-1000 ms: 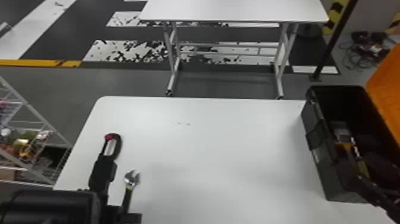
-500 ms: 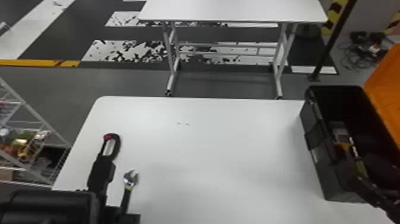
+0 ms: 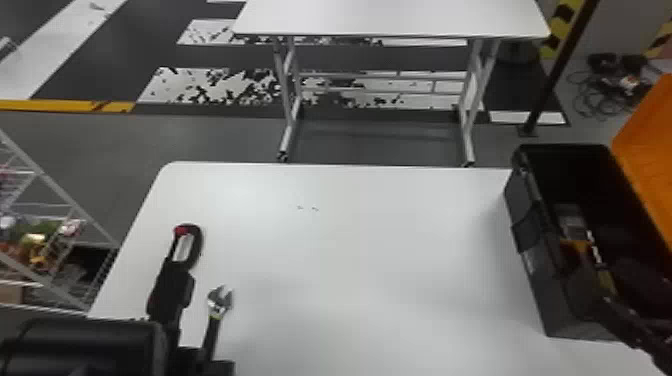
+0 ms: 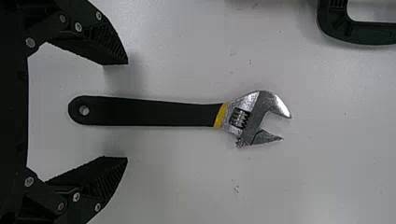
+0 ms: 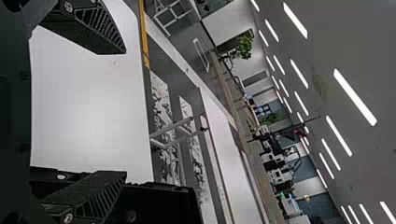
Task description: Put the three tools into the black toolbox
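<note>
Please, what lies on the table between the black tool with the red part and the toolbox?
In the head view, the adjustable wrench lies between them, nearer the black tool; then white tabletop reaches to the toolbox.

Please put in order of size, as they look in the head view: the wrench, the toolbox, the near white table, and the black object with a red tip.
1. Near white table
2. Toolbox
3. Black object with a red tip
4. Wrench, partly hidden at its handle end
</note>
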Motion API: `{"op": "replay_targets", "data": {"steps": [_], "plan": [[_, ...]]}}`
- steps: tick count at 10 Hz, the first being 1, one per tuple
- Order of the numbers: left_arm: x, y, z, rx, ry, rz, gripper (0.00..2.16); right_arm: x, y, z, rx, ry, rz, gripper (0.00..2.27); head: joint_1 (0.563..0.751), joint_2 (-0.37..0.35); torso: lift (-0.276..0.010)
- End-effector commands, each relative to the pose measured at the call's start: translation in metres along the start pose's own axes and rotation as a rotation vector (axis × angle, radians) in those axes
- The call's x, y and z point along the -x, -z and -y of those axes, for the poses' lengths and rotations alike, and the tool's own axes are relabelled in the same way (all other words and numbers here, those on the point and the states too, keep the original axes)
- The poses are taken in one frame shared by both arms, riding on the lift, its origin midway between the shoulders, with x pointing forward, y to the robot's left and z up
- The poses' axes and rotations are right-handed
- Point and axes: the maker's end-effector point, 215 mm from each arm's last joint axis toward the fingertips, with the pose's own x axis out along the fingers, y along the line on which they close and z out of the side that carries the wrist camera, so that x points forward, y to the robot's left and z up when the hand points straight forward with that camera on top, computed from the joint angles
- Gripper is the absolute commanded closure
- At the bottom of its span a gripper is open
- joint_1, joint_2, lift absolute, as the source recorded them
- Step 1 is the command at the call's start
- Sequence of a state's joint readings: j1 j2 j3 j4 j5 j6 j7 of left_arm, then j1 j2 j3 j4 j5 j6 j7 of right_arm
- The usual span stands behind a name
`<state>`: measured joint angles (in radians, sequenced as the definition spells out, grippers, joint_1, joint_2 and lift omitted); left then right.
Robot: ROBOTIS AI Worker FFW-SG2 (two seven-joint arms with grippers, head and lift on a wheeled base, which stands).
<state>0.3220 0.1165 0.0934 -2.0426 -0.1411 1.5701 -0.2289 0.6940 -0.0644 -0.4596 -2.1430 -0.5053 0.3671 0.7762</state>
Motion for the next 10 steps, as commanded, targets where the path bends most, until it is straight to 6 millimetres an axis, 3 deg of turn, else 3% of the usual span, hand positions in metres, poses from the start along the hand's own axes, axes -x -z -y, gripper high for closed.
{"op": "replay_targets", "data": {"steps": [1,3,4,7,10], "plan": [[-0.003,0.003,0.001,0.002,0.004,-0.011,0.76,0.002,-0.001,0.002,0.001,0.004,0.002,0.08,0.695,0.069,-0.051],[-0.002,0.003,0.002,0.001,0.012,-0.01,1.79,0.004,-0.001,0.004,-0.002,0.009,0.003,0.08,0.695,0.063,-0.051],[-0.002,0.003,0.002,0.0,0.009,-0.01,1.89,0.004,-0.002,0.004,-0.002,0.009,0.005,0.08,0.695,0.06,-0.051],[0.003,0.003,-0.001,-0.008,-0.013,0.004,1.89,0.004,0.0,0.004,-0.006,0.008,0.004,0.08,0.695,0.057,-0.051],[0.022,0.002,-0.001,-0.02,-0.03,0.054,1.89,0.001,0.002,-0.001,-0.013,0.0,0.004,0.08,0.695,0.066,-0.051]]}}
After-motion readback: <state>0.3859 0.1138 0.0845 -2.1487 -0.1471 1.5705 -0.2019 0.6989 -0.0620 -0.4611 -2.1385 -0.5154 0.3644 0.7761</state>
